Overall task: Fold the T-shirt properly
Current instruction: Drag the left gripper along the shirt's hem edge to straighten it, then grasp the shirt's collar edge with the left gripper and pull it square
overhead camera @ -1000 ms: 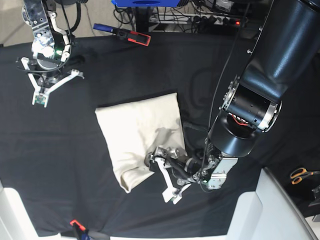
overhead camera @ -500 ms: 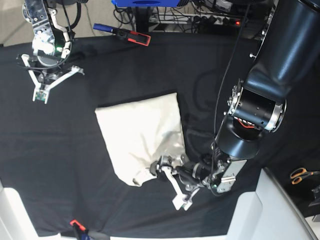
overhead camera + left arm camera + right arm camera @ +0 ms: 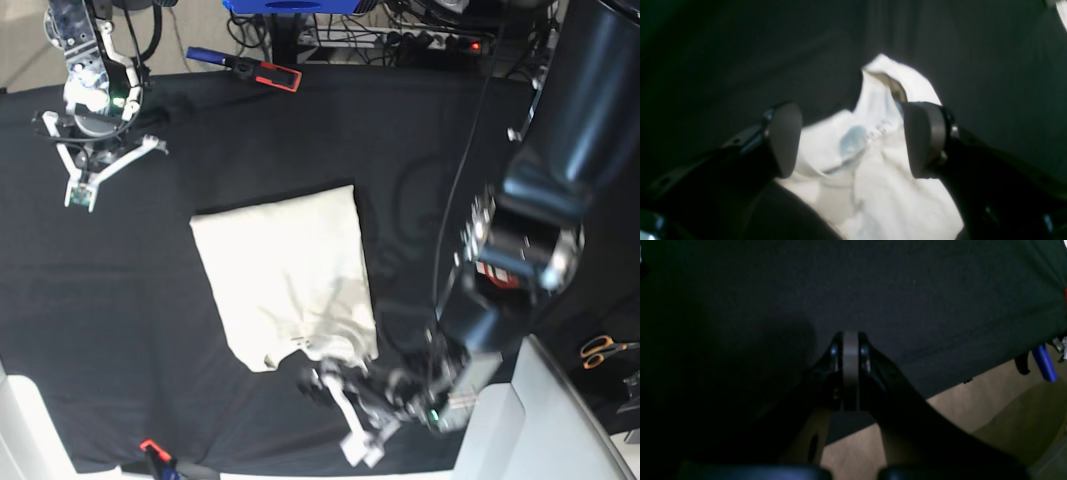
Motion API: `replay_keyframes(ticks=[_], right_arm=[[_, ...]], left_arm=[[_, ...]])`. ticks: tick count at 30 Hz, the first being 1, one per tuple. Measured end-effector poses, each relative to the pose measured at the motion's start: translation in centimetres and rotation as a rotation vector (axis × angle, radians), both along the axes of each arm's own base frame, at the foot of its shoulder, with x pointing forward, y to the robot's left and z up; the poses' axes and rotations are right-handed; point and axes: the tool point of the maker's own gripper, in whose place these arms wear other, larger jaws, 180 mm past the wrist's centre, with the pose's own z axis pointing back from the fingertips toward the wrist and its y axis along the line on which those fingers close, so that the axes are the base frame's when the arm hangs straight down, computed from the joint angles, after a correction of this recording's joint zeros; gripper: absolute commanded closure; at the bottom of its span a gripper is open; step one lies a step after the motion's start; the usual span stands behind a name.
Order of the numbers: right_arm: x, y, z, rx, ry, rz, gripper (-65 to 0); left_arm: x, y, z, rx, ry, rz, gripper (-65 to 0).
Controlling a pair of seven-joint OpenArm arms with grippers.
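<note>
Black-draped desk (image 3: 250, 120), folded cream T-shirt (image 3: 285, 275) lying mid-desk, left gripper (image 3: 345, 410) fingers spread open just off its front edge, holding nothing, right gripper (image 3: 80, 195) fingers pressed shut, empty, near the far corner.

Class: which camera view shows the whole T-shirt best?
The base view: the T-shirt lies there as a complete folded shape. The left wrist view shows only a blurred, rumpled part between the end effector's pads; the right wrist view shows none.
</note>
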Motion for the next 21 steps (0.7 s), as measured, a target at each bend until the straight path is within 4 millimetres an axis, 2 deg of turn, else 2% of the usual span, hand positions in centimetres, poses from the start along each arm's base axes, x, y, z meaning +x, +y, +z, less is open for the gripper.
replay_keyframes(ticks=[2,4,6,7,10,12,16,21], right_arm=[[0.5,0.0,0.3,-0.001,-0.015,0.001,0.0],[0.6,0.0,0.3,-0.002,-0.016,0.002,0.0],[0.3,-0.1,0.2,-0.003,-0.008,0.001,0.0],[0.3,0.0,0.2,-0.003,-0.009,0.001,0.0],[0.5,0.0,0.3,-0.001,-0.013,0.001,0.0],[1.0,0.0,0.5,-0.001,-0.024,0.002,0.0],[2.4,-0.2,1.2,-0.008,-0.056,0.002,0.0],[2.3,-0.1,1.1,-0.003,-0.052,0.002,0.0]], left_arm=[[-2.7,-1.7,-1.9,-0.010,0.025,-0.054,-32.4],[-5.4,-2.8,-4.2,-0.021,0.065,-0.079,-17.1],[-6.7,-2.0,-6.4,0.043,0.095,-0.075,-2.6],[-6.4,-1.4,-6.7,0.070,0.080,-0.046,0.0],[-5.6,-0.5,-6.5,0.077,0.036,-0.022,0.0],[-5.8,-0.7,-6.5,0.071,0.033,-0.023,0.0],[-8.4,-2.6,-7.0,0.047,0.048,-0.077,0.0],[-11.2,-4.4,-6.8,0.034,0.042,-0.143,0.0]])
